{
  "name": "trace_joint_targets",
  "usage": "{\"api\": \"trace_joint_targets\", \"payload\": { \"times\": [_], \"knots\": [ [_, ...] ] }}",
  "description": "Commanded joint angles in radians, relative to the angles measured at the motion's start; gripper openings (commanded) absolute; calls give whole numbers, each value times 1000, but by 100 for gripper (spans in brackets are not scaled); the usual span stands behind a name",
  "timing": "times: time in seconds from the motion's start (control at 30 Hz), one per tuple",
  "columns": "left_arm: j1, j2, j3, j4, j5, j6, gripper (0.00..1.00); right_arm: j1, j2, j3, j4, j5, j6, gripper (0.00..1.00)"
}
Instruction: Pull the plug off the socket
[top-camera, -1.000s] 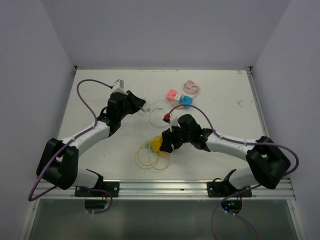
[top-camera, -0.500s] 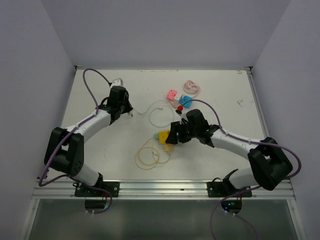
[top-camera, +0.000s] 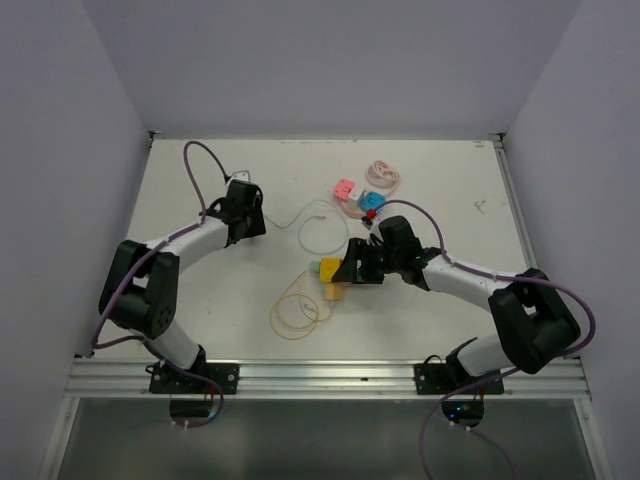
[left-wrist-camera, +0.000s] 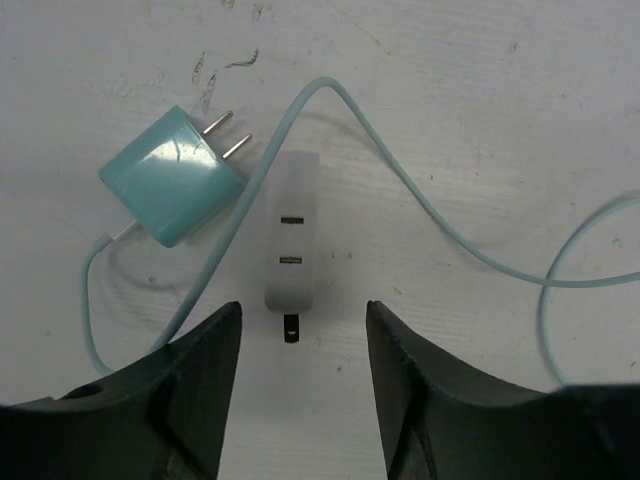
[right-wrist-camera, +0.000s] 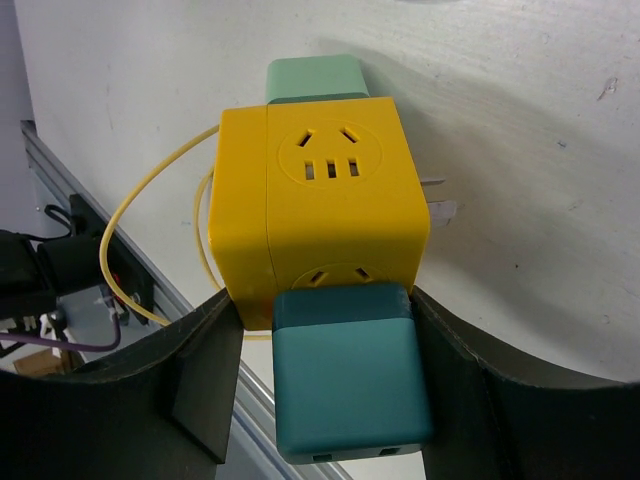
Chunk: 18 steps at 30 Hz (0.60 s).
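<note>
Hovering over the desk (left-wrist-camera: 480, 90), the left tool (left-wrist-camera: 301, 314) is spread, nothing between its fingers. White socket adapter (left-wrist-camera: 293, 230) lies flat just past the fingertips. Pale teal plug (left-wrist-camera: 172, 176) lies free of it at its 10 o'clock, prongs bare. Teal cable (left-wrist-camera: 420, 205) arcs round the adapter's 12 o'clock end. Right tool (right-wrist-camera: 322, 300) pinches the yellow socket cube (right-wrist-camera: 315, 200). A dark teal plug (right-wrist-camera: 345, 375) is seated in the cube's 6 o'clock face, a green plug (right-wrist-camera: 318, 75) at 12.
</note>
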Motion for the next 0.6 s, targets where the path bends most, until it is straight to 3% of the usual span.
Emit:
{"api": "trace_joint_targets", "payload": {
  "times": [0.0,0.13,0.23,0.33,0.37,0.47,0.57],
  "knots": [
    [6,-15,37,-10,9,21,58,-12,28,-22,4,-14,55,0],
    [6,-77,33,-33,47,24,72,-32,54,-48,46,-4,108,2],
    [6,-145,25,-56,89,30,83,-46,68,-63,58,9,124,12],
    [5,-230,8,-67,144,47,89,-49,72,-68,50,24,118,28],
    [6,-254,2,-68,159,56,90,-49,69,-68,43,25,113,39],
    [6,-350,-23,-70,192,87,92,-51,63,-56,14,32,82,57],
    [6,-447,-49,-65,195,121,95,-49,42,-39,-49,64,49,71]
  ]
}}
